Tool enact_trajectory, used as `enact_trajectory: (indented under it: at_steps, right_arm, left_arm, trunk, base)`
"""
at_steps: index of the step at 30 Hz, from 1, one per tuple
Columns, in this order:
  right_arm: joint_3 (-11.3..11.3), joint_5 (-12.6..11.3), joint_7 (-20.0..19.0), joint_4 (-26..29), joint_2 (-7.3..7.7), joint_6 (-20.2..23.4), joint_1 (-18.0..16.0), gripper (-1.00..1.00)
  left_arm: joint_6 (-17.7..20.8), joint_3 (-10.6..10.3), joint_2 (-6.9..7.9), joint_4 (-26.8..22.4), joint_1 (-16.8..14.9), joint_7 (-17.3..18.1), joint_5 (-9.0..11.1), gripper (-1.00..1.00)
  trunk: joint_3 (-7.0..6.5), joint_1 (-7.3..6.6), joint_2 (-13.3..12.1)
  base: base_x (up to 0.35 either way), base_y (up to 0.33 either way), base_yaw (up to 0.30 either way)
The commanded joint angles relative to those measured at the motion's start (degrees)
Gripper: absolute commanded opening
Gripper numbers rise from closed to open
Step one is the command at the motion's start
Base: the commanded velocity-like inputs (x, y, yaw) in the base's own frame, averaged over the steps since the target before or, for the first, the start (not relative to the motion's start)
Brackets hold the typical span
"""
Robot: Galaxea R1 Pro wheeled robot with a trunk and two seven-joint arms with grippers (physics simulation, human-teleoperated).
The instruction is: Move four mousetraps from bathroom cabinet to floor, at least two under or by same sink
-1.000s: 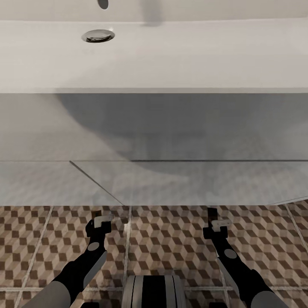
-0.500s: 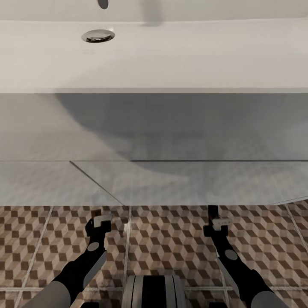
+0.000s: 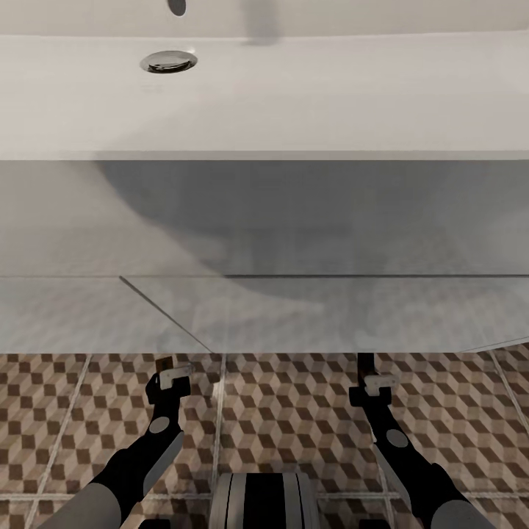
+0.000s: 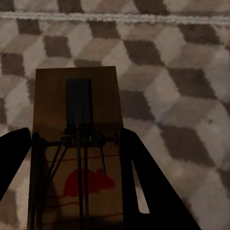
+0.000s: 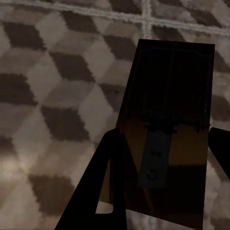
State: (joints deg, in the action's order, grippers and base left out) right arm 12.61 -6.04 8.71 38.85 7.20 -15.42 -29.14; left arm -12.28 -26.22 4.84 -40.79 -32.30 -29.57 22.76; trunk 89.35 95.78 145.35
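In the left wrist view a brown wooden mousetrap [image 4: 76, 96] with a red mouse print sits between my left gripper's [image 4: 76, 139] dark fingers, just above the cube-patterned bathroom floor [image 4: 177, 72]. A second mousetrap [image 5: 172, 72], in shadow, is held the same way by my right gripper [image 5: 165, 134]. From the head, both grippers, left [image 3: 169, 367] and right [image 3: 366, 371], hang low over the floor [image 3: 294, 411] at the front foot of the white bathroom sink [image 3: 294, 95]. The cabinet is in view.
The sink's grey vanity front [image 3: 294, 308] stands as a wall right ahead of both grippers. A chrome drain [image 3: 168, 62] lies in the basin. My own base [image 3: 264, 499] sits between the arms, with open tiles on either side.
My left gripper has crept slightly closer to the vanity front with its mousetrap. The right arm has barely shifted.
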Motion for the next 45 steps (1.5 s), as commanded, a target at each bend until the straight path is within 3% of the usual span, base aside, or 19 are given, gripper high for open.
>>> enact_trajectory:
  at_steps: [1, 10, 17, 39, 45]
  right_arm:
    - [0.48, -0.58, 0.43, -0.02, 0.09, -0.23, -0.04, -1.0]
    - [0.56, -0.58, 0.43, -0.08, 0.09, -0.22, -0.04, -1.0]
    - [0.57, -0.57, 0.43, -0.08, 0.09, -0.22, -0.04, -1.0]
    - [0.38, -0.61, 0.52, -0.09, 0.09, -0.29, -0.04, -1.0]
    - [0.39, -0.58, 0.52, -0.09, 0.09, -0.23, -0.04, -1.0]
  left_arm:
    - [-0.37, -0.48, 0.09, 0.0, -0.06, -0.41, 0.61, -1.0]
    - [-0.37, -0.49, 0.12, 0.0, -0.05, -0.45, 0.57, -1.0]
    - [-0.3, -0.49, 0.17, 0.0, -0.05, -0.56, 0.47, -1.0]
    - [-0.29, -0.57, 0.17, 0.0, -0.05, -0.34, 0.53, -1.0]
    - [-0.21, -0.58, 0.12, 0.0, -0.05, -0.53, 0.47, -1.0]
  trunk:
    - [0.03, -0.01, 0.01]
    - [0.03, -0.01, 0.01]
    - [1.58, 0.17, 0.11]
    - [1.58, 0.17, 0.11]
    - [2.91, 0.33, 0.19]
  base:
    - [0.0, 0.0, 0.0]
    - [0.0, 0.0, 0.0]
    - [0.0, 0.0, 0.0]
    - [0.0, 0.0, 0.0]
    - [0.0, 0.0, 0.0]
